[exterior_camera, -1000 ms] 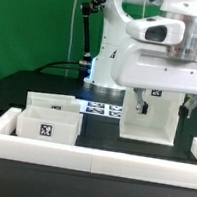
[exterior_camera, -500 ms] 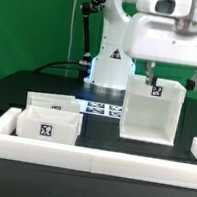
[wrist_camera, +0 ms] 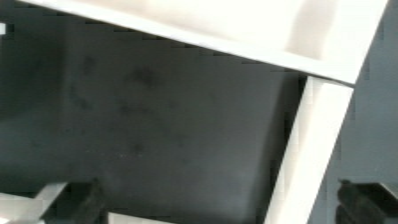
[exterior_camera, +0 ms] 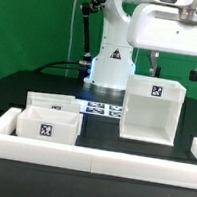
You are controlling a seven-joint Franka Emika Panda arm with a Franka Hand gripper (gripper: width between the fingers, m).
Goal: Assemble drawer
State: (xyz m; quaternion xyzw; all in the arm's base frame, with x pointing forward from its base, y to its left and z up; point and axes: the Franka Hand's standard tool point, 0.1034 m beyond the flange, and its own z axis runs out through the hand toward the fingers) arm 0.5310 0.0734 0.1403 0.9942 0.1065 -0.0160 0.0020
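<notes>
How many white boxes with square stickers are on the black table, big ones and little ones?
Big tall box: 1
Little boxes: 2
Total: 3

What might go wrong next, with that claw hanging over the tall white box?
1. The open gripper hangs above the casing; descending slightly off, a finger might strike its top edge and shove or tip it.
2. The front tray sits close beside the rear tray; grabbing one might nudge the other.
</notes>
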